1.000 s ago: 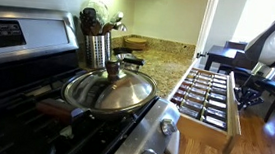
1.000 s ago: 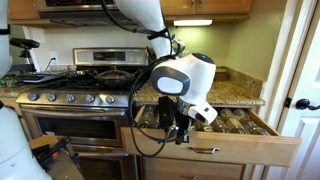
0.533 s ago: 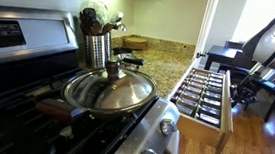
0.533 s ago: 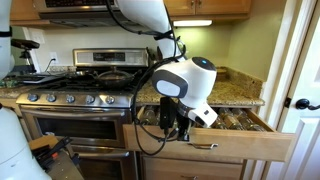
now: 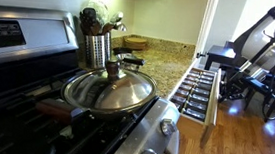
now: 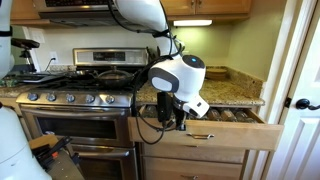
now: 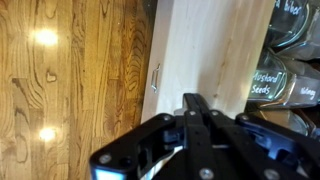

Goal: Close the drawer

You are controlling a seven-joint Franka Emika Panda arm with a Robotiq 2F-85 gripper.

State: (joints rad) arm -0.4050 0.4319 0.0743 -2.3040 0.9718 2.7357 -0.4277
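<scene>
A steel stove [image 6: 80,98] stands at the left, a lidded pan [image 5: 109,90] on its burners and a canister of utensils [image 5: 98,49] behind it. The speckled granite counter [image 5: 164,61] runs on to the right. Beneath it the drawer [image 6: 215,135] stands partly out, jars [image 7: 290,35] in rows inside. The gripper [image 7: 196,108], fingers together and empty, rests against its pale wood front, above the wooden floor [image 7: 80,80]

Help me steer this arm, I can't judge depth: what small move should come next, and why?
Probably push straight in toward the cabinet. The tool sits shut against the drawer front, and the drawer stands part open, with rows of jars showing beside the counter.
</scene>
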